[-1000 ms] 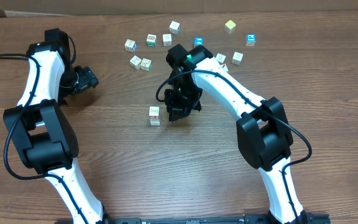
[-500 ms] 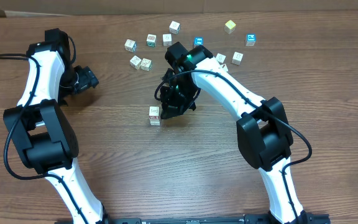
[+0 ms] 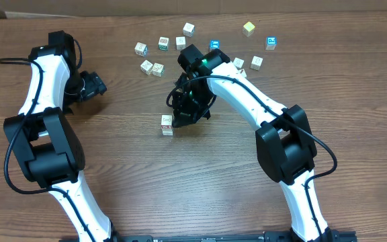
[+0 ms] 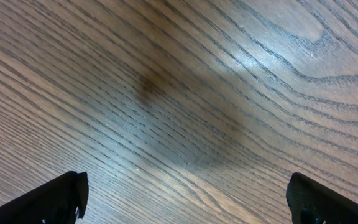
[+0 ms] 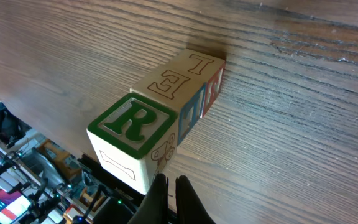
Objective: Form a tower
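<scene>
The tower (image 3: 166, 124) of lettered cubes stood upright on the table (image 3: 213, 188), just left of my right gripper (image 5: 169, 186), whose jaws were pinched together on nothing. My left gripper (image 4: 185, 199), jaws spread wide, hung well apart, so the right one was nearer.

Bright, even light is falling from above on the wooden surface (image 3: 180, 181), and the right arm (image 3: 247, 97) is casting only a soft, short shadow. In the left wrist view, pale glare is shining at the upper right while a dim shadow is darkening the middle. In the right wrist view, the tower (image 5: 160, 118) is showing sharp and throwing a small dark shadow at its base.
</scene>
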Controlling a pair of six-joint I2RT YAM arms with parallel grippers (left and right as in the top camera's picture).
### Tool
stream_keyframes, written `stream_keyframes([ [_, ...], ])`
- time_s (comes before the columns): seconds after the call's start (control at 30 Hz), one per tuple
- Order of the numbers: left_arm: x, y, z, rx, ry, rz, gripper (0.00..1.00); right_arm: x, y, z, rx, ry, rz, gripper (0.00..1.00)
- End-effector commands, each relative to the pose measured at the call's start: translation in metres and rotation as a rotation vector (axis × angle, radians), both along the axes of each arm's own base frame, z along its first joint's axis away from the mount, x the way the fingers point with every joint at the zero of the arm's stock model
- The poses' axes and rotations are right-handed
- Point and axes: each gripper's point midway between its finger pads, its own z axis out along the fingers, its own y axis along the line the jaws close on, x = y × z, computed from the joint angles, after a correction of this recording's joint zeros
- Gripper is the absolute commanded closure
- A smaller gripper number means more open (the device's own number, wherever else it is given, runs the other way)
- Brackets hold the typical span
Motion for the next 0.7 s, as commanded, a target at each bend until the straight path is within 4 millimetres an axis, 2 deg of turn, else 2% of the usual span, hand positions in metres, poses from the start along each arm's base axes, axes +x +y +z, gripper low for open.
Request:
stream_keyframes([
  [0.0,0.0004,-0.0018,-0.0042,0.004,0.011,-0.018,0.00,0.0004,0.0009,0.0048,0.011,0.008,-0.019,0.96],
  [0.5,0.0004,-0.0018,-0.0042,0.004,0.011,-0.018,0.00,-0.0005,0.0005,0.0048,0.007,0.013,-0.022,0.96],
  [0.67,0.0004,-0.0018,-0.0042,0.004,0.011,-0.018,0.00,-0.0004,-0.0073,0.0001,-0.043,0.004,-0.023,0.96],
])
